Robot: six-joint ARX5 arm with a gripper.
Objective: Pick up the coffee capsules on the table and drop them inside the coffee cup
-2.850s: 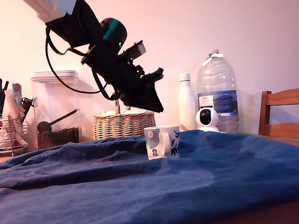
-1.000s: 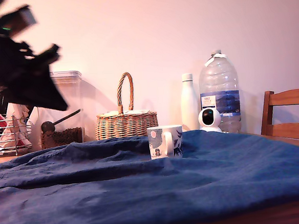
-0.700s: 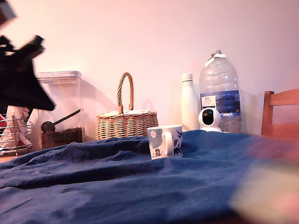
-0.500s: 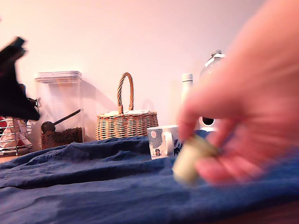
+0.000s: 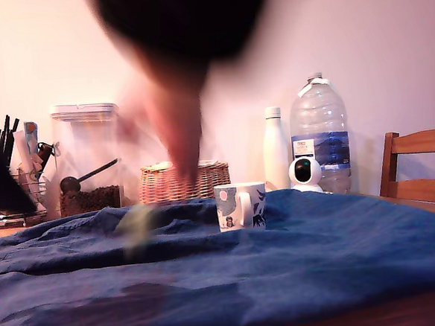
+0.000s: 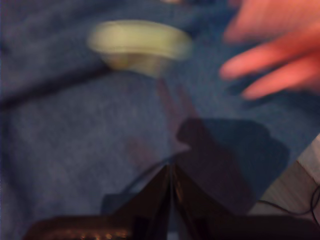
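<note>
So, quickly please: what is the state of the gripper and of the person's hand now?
Gripper: shut, holding nothing, above the blue cloth.
Person's hand: fingers spread, holding nothing; the pale green capsule lies apart from it, blurred.

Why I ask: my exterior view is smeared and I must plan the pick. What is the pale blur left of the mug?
Observer: The wrist view shows a pale green coffee capsule, rim visible, against the blue cloth.
Operator: Is anyone near it?
Observer: Yes. A person's hand is spread close beside it, not touching it.
Operator: And my gripper?
Observer: The gripper has its fingers pressed together with nothing between them.
</note>
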